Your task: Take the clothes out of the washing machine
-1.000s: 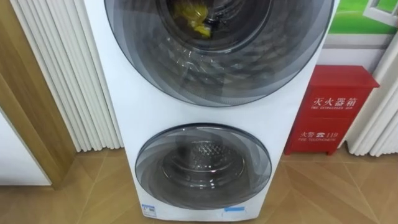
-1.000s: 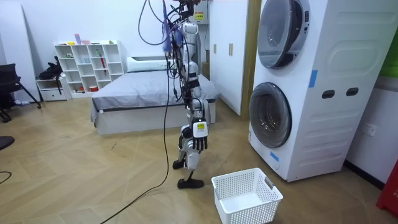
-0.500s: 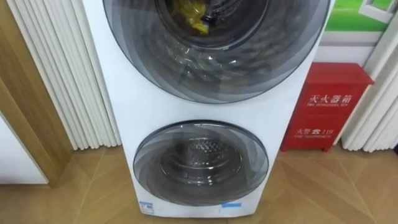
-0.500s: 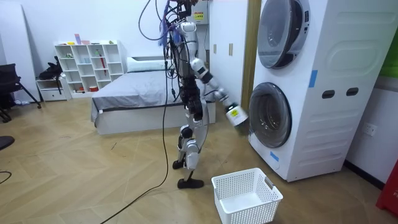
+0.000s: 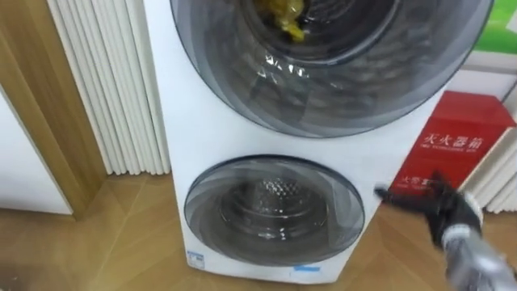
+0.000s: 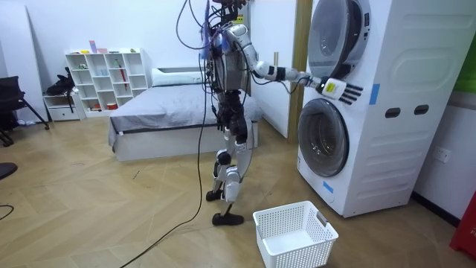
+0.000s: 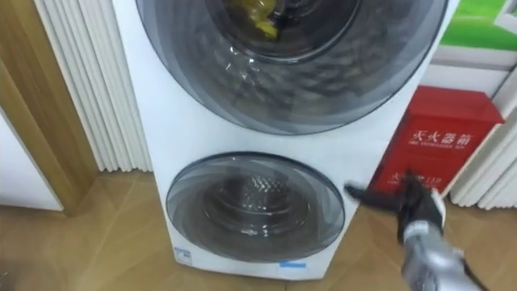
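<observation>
Reach step: right hand [image 5: 443, 215], fingers straight and empty, beside the washer [image 5: 179, 137]. Next: open the upper door [image 5: 323, 93], grab the yellow clothes [image 5: 284, 14].

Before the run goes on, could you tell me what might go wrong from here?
The yellow cloth sits behind the shut upper door, yet the open right robot hand hangs near the lower door: it might open the wrong one. The basket lies close to the robot's feet, so a step could catch it.
</observation>
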